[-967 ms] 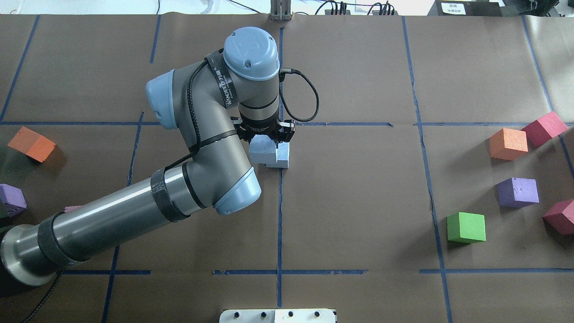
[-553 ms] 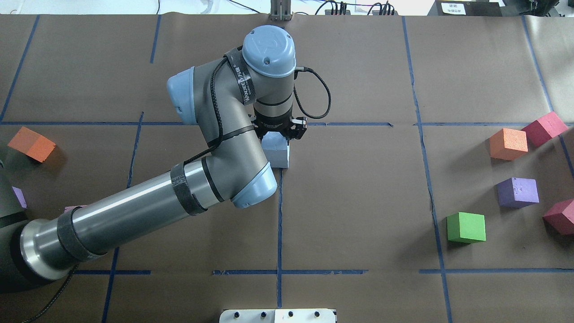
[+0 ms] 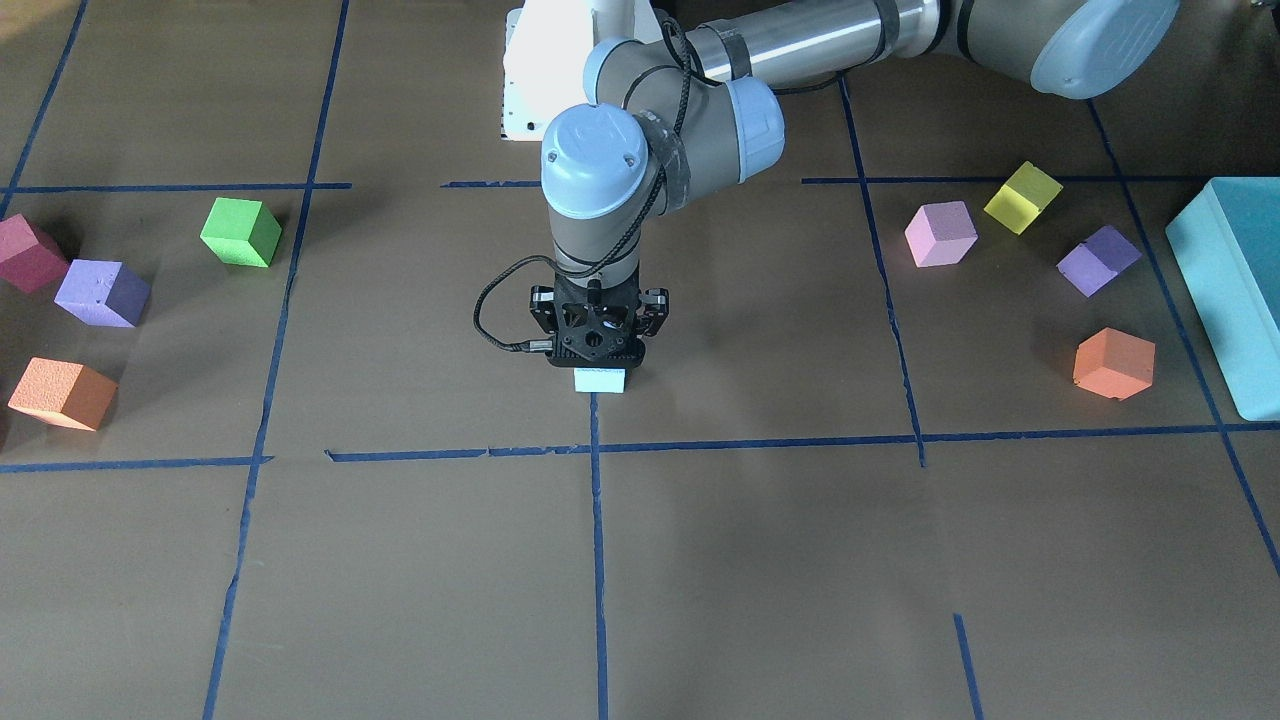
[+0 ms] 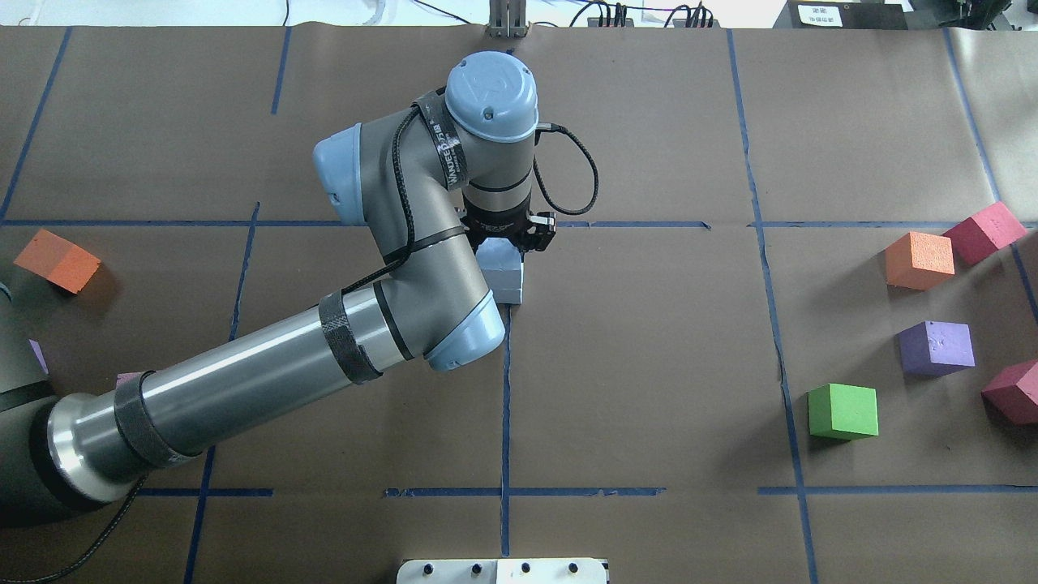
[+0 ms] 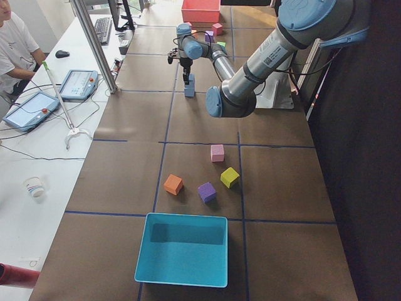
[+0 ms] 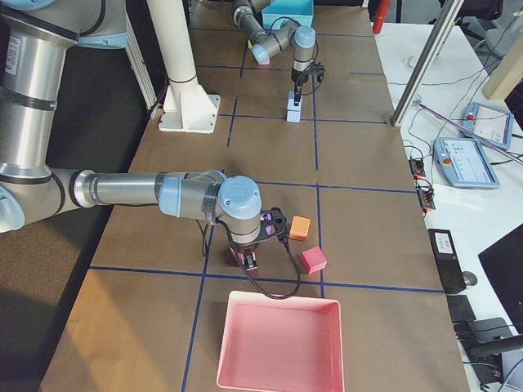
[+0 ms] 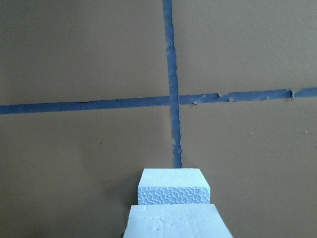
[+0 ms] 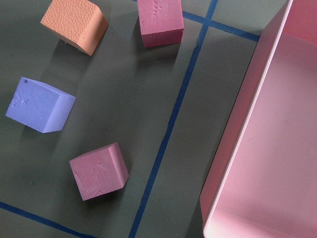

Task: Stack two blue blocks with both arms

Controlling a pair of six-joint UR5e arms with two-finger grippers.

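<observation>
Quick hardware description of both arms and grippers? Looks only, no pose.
Both arms, left arm and right arm, are silver-grey tubes with light blue joint caps and black strap bands; one left-wrist strap carries white lettering. A black cable loops to the black two-finger left gripper. The right gripper is black too.

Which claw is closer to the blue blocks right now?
Left. The left claw grips the upper of the two blue blocks; the right claw hangs far off, beside the pink tray.
</observation>
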